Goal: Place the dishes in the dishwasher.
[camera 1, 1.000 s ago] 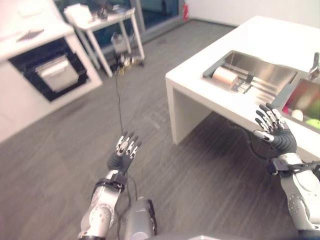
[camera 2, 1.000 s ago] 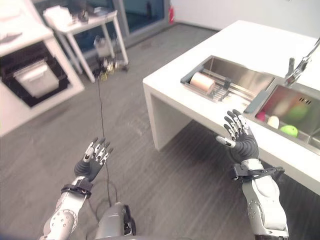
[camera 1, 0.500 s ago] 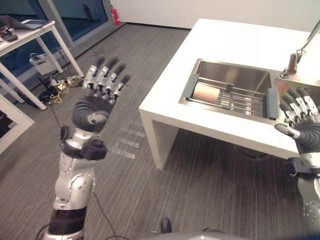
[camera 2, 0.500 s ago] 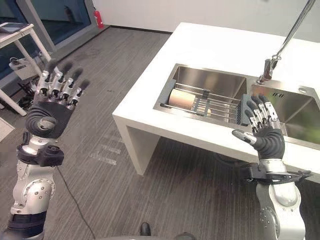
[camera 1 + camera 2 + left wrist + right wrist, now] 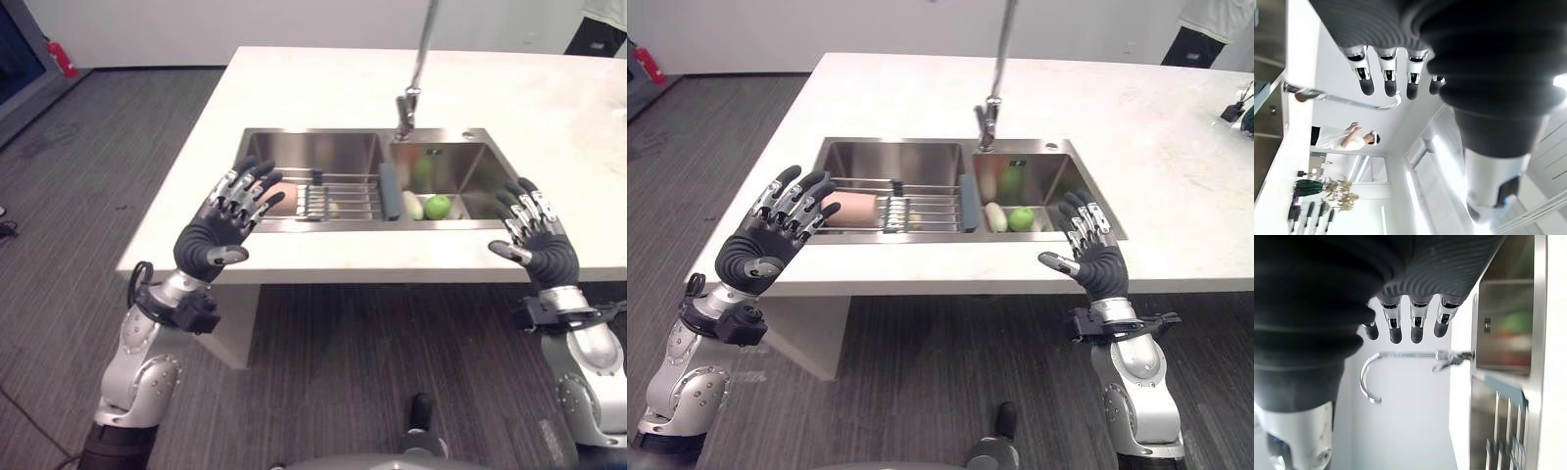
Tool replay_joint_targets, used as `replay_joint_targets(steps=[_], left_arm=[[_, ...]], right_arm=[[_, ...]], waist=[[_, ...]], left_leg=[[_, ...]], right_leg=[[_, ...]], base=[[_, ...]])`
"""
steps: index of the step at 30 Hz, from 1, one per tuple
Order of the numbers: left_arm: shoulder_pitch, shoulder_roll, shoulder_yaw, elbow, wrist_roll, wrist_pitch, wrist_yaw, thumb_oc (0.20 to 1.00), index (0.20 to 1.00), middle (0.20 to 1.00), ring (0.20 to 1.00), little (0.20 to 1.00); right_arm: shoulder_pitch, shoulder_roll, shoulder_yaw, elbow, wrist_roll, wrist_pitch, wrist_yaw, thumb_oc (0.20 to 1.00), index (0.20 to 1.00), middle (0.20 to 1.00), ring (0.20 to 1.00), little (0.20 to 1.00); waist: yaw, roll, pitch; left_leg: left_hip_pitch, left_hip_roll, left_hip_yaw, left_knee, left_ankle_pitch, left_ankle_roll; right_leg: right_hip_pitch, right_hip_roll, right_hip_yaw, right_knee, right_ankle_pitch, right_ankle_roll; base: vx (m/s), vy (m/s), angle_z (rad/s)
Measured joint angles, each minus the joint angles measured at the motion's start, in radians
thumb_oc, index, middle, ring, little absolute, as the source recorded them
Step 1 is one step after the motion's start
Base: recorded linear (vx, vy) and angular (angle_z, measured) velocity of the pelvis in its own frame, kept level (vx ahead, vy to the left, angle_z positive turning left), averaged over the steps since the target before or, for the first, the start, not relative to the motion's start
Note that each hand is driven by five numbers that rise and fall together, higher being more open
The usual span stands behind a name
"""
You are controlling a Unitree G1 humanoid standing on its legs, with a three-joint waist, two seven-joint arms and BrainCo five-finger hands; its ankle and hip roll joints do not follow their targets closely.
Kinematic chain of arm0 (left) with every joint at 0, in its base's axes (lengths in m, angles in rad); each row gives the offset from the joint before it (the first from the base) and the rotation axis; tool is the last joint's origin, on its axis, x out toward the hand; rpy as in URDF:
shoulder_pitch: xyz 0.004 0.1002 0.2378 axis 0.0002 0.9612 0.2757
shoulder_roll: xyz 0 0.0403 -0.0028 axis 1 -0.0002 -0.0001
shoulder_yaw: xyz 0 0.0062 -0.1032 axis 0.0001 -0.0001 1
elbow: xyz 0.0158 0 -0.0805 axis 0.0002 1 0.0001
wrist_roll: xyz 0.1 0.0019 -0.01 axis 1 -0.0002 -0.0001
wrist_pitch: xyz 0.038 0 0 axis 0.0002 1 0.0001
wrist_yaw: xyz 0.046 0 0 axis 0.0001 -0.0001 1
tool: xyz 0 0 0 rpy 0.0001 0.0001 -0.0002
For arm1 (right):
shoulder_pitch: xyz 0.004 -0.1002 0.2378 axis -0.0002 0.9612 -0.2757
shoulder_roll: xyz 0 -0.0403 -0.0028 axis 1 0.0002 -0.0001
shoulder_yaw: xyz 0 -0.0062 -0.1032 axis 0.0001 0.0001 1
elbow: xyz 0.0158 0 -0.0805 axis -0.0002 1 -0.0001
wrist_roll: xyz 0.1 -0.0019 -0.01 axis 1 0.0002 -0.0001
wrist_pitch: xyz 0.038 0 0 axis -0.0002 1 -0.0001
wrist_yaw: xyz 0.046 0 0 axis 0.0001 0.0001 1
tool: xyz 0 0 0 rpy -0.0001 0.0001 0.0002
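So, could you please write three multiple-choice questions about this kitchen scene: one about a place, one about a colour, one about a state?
1. Where does the wire rack lie?
A. across the left basin
B. on the floor
C. on the counter beside the tap

2. What colour is the round fruit in the right basin?
A. red
B. green
C. blue

3. How are the two hands?
A. both shut on a dish
B. one holds the tap
C. both open and holding nothing

Answers:
1. A, its bars span the left basin of the sink.
2. B, it shows bright green.
3. C, the left hand and right hand have straight, spread fingers before the counter.
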Motion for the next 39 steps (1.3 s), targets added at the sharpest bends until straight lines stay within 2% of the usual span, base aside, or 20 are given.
replay_joint_targets(steps=[1,2,3,4,5,7,8,9,10,12,14,16,17,19,21,22,30,33,35,39], left_arm=[[0.014,-0.017,-0.029,-0.005,0.001,0.002,0.002,1.000,1.000,1.000,1.000,1.000],[0.014,-0.039,-0.025,-0.009,-0.001,0.001,0.002,1.000,1.000,1.000,1.000,1.000],[0.012,-0.055,-0.026,-0.005,-0.003,0.002,0.005,1.000,1.000,1.000,1.000,1.000],[-0.004,-0.069,-0.027,-0.005,-0.006,0.002,0.006,1.000,1.000,1.000,1.000,1.000],[-0.018,-0.084,-0.026,-0.004,-0.014,-0.001,0.007,1.000,1.000,1.000,1.000,1.000],[-0.005,-0.098,-0.020,-0.010,-0.014,-0.001,0.008,1.000,1.000,1.000,1.000,1.000],[0.012,-0.119,-0.017,-0.016,-0.013,0.000,0.002,1.000,1.000,1.000,1.000,1.000],[0.014,-0.120,-0.007,-0.016,-0.013,0.000,-0.004,1.000,1.000,1.000,1.000,1.000],[0.017,-0.121,0.009,-0.017,-0.014,0.000,-0.011,1.000,1.000,1.000,1.000,1.000],[0.012,-0.114,0.014,-0.017,-0.015,-0.008,-0.023,1.000,1.000,1.000,1.000,1.000],[0.002,-0.112,0.011,-0.018,-0.024,-0.016,-0.026,1.000,1.000,1.000,1.000,1.000],[-0.011,-0.110,0.015,-0.018,-0.024,-0.061,-0.010,1.000,1.000,1.000,1.000,1.000],[-0.031,-0.103,0.022,-0.011,-0.022,-0.073,0.011,1.000,1.000,1.000,1.000,1.000],[-0.030,-0.077,0.096,-0.017,-0.022,-0.085,0.061,1.000,1.000,1.000,1.000,1.000],[-0.027,-0.035,0.138,-0.017,-0.012,-0.109,0.133,1.000,1.000,1.000,1.000,1.000],[-0.025,0.016,0.139,-0.014,0.023,-0.115,0.186,1.000,1.000,1.000,1.000,1.000],[-0.002,0.029,0.144,-0.009,0.266,-0.116,0.276,1.000,1.000,1.000,1.000,1.000],[-0.038,0.044,0.138,-0.003,0.370,-0.111,0.283,1.000,1.000,1.000,1.000,1.000],[-0.038,0.147,0.135,0.029,0.508,-0.108,0.320,1.000,1.000,1.000,1.000,1.000],[-0.119,0.298,0.088,0.128,0.734,-0.101,0.397,1.000,1.000,1.000,1.000,1.000]], right_arm=[[0.004,-0.048,-0.040,0.001,0.002,0.006,-0.010,1.000,1.000,1.000,1.000,1.000],[-0.017,-0.069,-0.059,0.010,0.003,0.011,-0.024,1.000,1.000,1.000,1.000,1.000],[-0.050,-0.078,-0.046,0.037,0.003,0.014,-0.032,1.000,1.000,1.000,1.000,1.000],[-0.076,-0.080,-0.028,0.037,0.003,0.019,-0.041,1.000,1.000,1.000,1.000,1.000],[-0.086,-0.078,-0.015,0.030,0.002,0.019,-0.041,1.000,1.000,1.000,1.000,1.000],[-0.078,-0.076,-0.022,0.023,0.002,0.024,-0.042,1.000,1.000,1.000,1.000,1.000],[-0.060,-0.066,-0.034,0.013,0.001,0.028,-0.041,1.000,1.000,1.000,1.000,1.000],[-0.046,-0.067,-0.050,0.008,0.000,0.032,-0.037,1.000,1.000,1.000,1.000,1.000],[-0.041,-0.065,-0.059,0.008,-0.001,0.034,-0.037,1.000,1.000,1.000,1.000,1.000],[-0.023,-0.065,-0.058,0.004,-0.006,0.032,-0.035,1.000,1.000,1.000,1.000,1.000],[-0.002,-0.069,-0.060,0.000,-0.020,0.033,-0.035,1.000,1.000,1.000,1.000,1.000],[-0.004,-0.071,-0.061,-0.007,-0.019,0.033,-0.030,1.000,1.000,1.000,1.000,1.000],[0.024,-0.029,-0.077,-0.028,-0.019,0.033,-0.033,1.000,1.000,1.000,1.000,1.000],[0.085,0.043,-0.063,-0.077,-0.020,0.035,-0.021,1.000,1.000,1.000,1.000,1.000],[0.067,0.043,-0.053,-0.074,-0.028,0.036,-0.017,1.000,1.000,1.000,1.000,1.000],[0.037,0.042,-0.055,-0.073,-0.040,0.035,-0.016,1.000,1.000,1.000,1.000,1.000],[0.061,-0.037,-0.118,-0.030,-0.040,0.074,-0.040,1.000,1.000,1.000,1.000,1.000],[0.092,0.004,-0.122,-0.035,-0.040,0.074,-0.055,1.000,1.000,1.000,1.000,1.000],[0.085,0.008,-0.083,-0.037,-0.040,0.073,-0.023,1.000,1.000,1.000,1.000,1.000],[0.007,-0.020,-0.065,0.006,-0.038,0.060,-0.001,1.000,1.000,1.000,1.000,1.000]], waist=[[0.014,0.077,0.010],[0.033,0.123,0.010],[0.029,0.133,0.008],[0.025,0.128,0.010],[0.040,0.103,0.009],[0.060,0.065,0.011],[0.074,0.038,0.011],[0.074,0.037,0.013],[0.067,0.049,0.011],[0.048,0.072,0.012],[0.034,0.075,0.011],[0.010,0.097,0.002],[-0.004,0.099,0.000],[0.017,0.033,-0.002],[0.056,0.012,-0.007],[0.071,-0.044,-0.025],[0.084,-0.007,-0.033],[0.061,0.002,-0.026],[0.055,0.022,-0.012],[0.047,-0.008,-0.014]], left_leg=[[-0.002,0.075,-0.010,0.003,0.013,0.030],[-0.004,0.114,-0.008,0.024,0.041,0.048],[0.010,0.116,0.006,0.026,0.087,0.056],[0.031,0.130,0.050,0.045,0.166,0.055],[-0.004,0.159,0.038,0.148,0.234,-0.040],[-0.144,0.209,-0.066,0.403,0.309,-0.089],[-0.227,0.163,-0.125,0.513,0.232,-0.101],[-0.258,0.127,-0.108,0.457,0.154,-0.070],[-0.242,0.117,-0.047,0.281,0.131,-0.043],[-0.209,0.129,0.032,0.008,0.145,-0.052],[-0.194,0.130,-0.016,-0.012,0.157,-0.060],[-0.122,0.112,-0.011,-0.018,0.168,-0.046],[-0.097,0.059,-0.015,-0.015,0.165,-0.030],[-0.103,-0.023,-0.040,-0.015,0.141,0.016],[-0.101,-0.043,-0.047,-0.015,0.116,0.051],[-0.101,-0.082,-0.048,-0.019,0.101,0.053],[-0.110,-0.104,-0.066,-0.015,0.077,0.062],[-0.076,-0.118,-0.085,-0.015,0.071,0.082],[-0.041,-0.108,-0.053,-0.015,0.061,0.103],[-0.053,-0.089,-0.033,-0.015,0.067,0.085]], right_leg=[[0.007,0.091,-0.003,0.001,-0.044,-0.026],[0.015,0.131,-0.014,-0.004,-0.054,-0.057],[0.039,0.151,-0.025,-0.005,-0.068,-0.076],[0.077,0.166,-0.039,-0.014,-0.098,-0.102],[0.096,0.175,-0.031,-0.018,-0.116,-0.122],[0.114,0.197,-0.013,-0.014,-0.143,-0.166],[0.117,0.178,0.000,-0.013,-0.147,-0.169],[0.126,0.179,-0.008,-0.013,-0.144,-0.177],[0.136,0.191,-0.021,-0.013,-0.151,-0.175],[0.152,0.209,-0.044,-0.013,-0.163,-0.167],[0.167,0.188,-0.036,-0.013,-0.176,-0.157],[0.187,0.150,-0.025,-0.013,-0.175,-0.100],[0.213,0.107,-0.057,-0.012,-0.169,-0.041],[0.206,0.021,-0.082,0.028,-0.159,-0.031],[0.170,0.003,-0.073,0.028,-0.162,-0.018],[0.162,-0.012,-0.088,0.018,-0.134,-0.005],[0.173,-0.027,-0.082,0.018,-0.131,0.006],[0.153,-0.062,-0.070,0.140,-0.130,0.005],[0.075,-0.082,-0.073,0.265,-0.120,0.010],[0.111,0.039,-0.075,-0.014,-0.088,-0.001]], base=[[0.26,-0.444,0.40],[0.27,-0.450,0.10],[0.22,-0.377,0.09],[0.19,-0.348,0.03],[0.17,-0.265,-0.07],[0.18,-0.034,-0.26],[0.17,0.221,-0.30],[0.16,0.332,-0.28],[0.12,0.340,-0.12],[0.09,0.300,-0.13],[0.09,0.292,-0.18],[0.08,0.274,0.12],[0.09,0.260,0.53],[0.05,0.169,0.59],[0.01,0.157,0.31],[0.02,0.212,0.10],[0.08,0.235,0.09],[0.05,0.131,0.18],[0.02,-0.091,-0.49],[0.04,-0.206,-0.19]])
